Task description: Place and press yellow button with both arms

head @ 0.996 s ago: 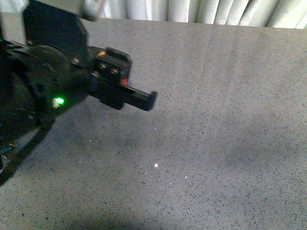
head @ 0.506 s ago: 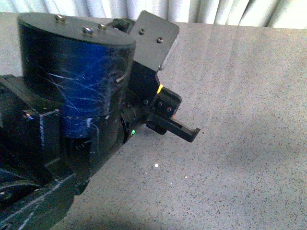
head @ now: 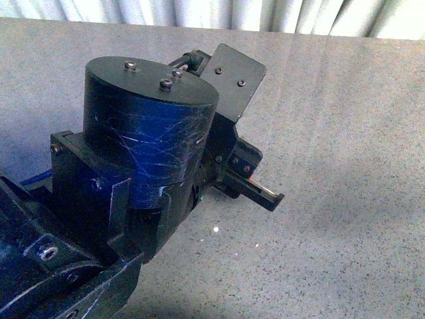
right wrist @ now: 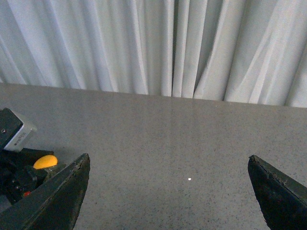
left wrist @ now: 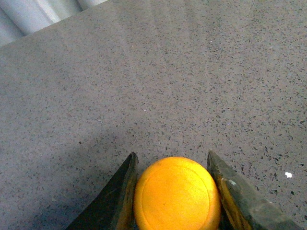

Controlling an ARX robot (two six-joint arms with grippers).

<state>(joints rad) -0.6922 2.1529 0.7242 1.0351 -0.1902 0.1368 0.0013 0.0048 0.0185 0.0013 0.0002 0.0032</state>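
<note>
The yellow button (left wrist: 176, 194) is pinched at its sides between the fingers (left wrist: 120, 194) of the left gripper (left wrist: 172, 163), with the cap bare and turned toward the wrist camera, probably so the top is free for pressing. It hangs low over the speckled grey table (left wrist: 168, 72), but I cannot tell whether its base touches the surface yet. The right gripper (right wrist: 168, 160) is spread wide and empty, off to the side and facing the curtain (right wrist: 168, 43), likely kept free to press once the button is set down.
</note>
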